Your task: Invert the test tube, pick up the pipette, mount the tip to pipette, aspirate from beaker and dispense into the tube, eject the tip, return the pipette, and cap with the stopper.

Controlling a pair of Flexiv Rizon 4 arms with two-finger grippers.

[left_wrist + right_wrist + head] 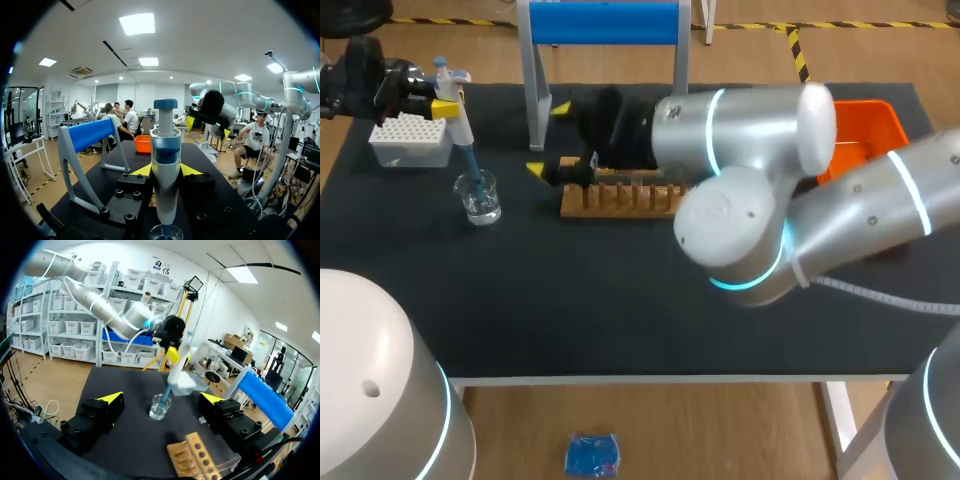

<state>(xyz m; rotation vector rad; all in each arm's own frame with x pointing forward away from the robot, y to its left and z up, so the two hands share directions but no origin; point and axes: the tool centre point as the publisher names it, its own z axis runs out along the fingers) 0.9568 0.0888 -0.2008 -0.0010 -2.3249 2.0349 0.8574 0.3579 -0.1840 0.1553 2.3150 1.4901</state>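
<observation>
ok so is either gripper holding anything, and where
The left gripper grips the pipette around its upper body, tip in the beaker; the right gripper holds nothing.

Left arm (pixel 365 85): is coming in from the left side at the table's far edge, its dark wrist lying about level.
Left gripper (pixel 445 106): is pointing toward the right arm, its yellow fingertips (pixel 141 170) pressing on the pipette (pixel 165 150) from both sides and holding it upright.
Right arm (pixel 750 140): is reaching in from the right and crossing past the middle, its silver elbow bending above the table's centre.
Right gripper (pixel 162 399): is facing the left gripper, its fingers standing wide apart and gripping nothing.
</observation>
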